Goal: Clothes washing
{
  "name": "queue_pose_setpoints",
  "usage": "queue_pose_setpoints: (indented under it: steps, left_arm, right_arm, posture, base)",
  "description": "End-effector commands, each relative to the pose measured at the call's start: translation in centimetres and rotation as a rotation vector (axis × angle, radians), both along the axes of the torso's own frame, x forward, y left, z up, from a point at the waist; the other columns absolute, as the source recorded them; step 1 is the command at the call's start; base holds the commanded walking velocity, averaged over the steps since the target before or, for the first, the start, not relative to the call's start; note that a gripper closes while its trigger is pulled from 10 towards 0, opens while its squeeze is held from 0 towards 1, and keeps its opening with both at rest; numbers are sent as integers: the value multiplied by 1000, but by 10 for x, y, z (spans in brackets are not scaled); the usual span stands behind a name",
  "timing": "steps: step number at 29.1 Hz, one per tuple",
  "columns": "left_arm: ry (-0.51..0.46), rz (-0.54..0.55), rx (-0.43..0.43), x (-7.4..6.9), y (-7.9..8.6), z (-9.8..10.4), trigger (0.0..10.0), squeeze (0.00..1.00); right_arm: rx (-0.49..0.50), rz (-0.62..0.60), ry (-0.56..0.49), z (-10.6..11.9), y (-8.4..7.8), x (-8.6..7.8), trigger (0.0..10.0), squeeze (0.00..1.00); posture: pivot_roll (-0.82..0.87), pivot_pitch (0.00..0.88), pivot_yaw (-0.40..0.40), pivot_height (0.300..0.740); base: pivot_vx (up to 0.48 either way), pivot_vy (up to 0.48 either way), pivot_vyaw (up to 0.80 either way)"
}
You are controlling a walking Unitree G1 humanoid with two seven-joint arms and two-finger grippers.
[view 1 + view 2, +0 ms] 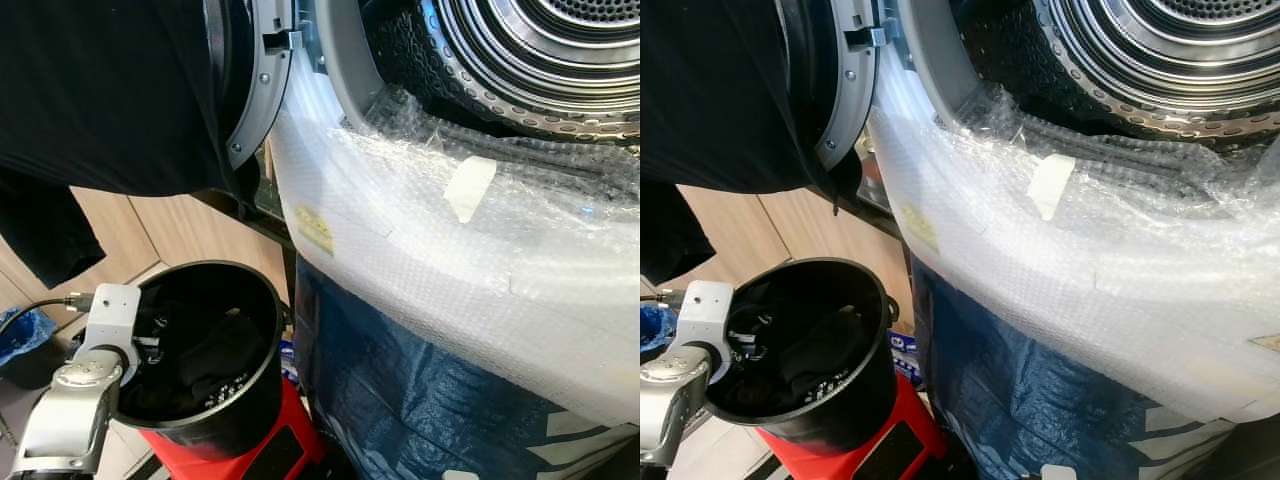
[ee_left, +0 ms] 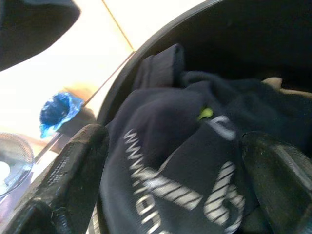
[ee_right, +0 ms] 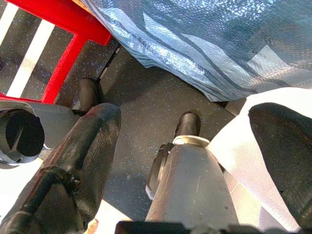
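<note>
1. Left gripper is down inside the black bucket, its two black fingers spread wide apart on either side of a dark garment, not closed on it.
2. That bucket sits on a red stool just beside the washing machine, and it holds a heap of dark clothing; a small yellow-green tag pokes out of the folds.
3. White lettering runs across the garment between the fingers: it starts "www", then what looks like large numerals, but the rest is too blurred and creased to read.
4. Up top, the washing machine drum stands open, perforated steel walls showing, and its round door is swung out toward the robot's left.
5. A black cloth hangs over that door, covering most of it and trailing down toward the bucket.
6. Bubble wrap sheathes the machine's front below the opening; a strip of pale tape is stuck on it, and a small yellowish label sits lower on the wrap, its print too small to make out.
7. Blue plastic sheeting covers the machine's lower part.
8. Right gripper hangs low over the dark speckled floor, fingers held apart and gripping nothing, with the stool's red leg and the blue sheeting close by.
9. A crumpled blue bag lines a small dark bin on the floor beyond the bucket's rim.
</note>
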State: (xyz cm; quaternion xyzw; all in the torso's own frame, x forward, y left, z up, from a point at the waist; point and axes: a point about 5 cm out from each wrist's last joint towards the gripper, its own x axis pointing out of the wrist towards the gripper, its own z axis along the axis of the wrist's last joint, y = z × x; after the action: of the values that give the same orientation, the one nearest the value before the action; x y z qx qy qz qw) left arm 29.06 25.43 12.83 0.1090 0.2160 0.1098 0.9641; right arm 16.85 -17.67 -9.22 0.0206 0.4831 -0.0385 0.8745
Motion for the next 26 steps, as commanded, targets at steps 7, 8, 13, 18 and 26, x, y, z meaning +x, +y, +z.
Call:
queue_pose_setpoints:
  steps: [7, 8, 13, 18, 26]
  left_arm:
    - [52, -2, -4, -5, 1, -10, 10000, 0]
    - [56, 2, -14, -6, 2, -11, 10000, 0]
    - [86, 29, -15, -11, 4, -15, 10000, 0]
    - [88, 71, 6, -16, 13, -15, 10000, 0]
    - [57, 129, 13, -9, 26, -16, 10000, 0]
  right_arm:
    - [12, -16, 8, -2, 2, -3, 10000, 0]
    - [12, -17, 8, -2, 2, -3, 10000, 0]
    - [9, -14, 11, -2, 0, -4, 10000, 0]
    - [9, -18, 10, -2, -1, -4, 10000, 0]
    - [12, -1, 7, -1, 1, -3, 10000, 0]
  posture:
    - [216, 125, 82, 740]
    - [216, 129, 81, 740]
    - [216, 129, 81, 740]
    - [216, 129, 81, 740]
    - [225, 125, 75, 740]
  base:
    - [0, 0, 0]
    - [0, 0, 0]
    - [0, 0, 0]
    - [0, 0, 0]
    - [0, 0, 0]
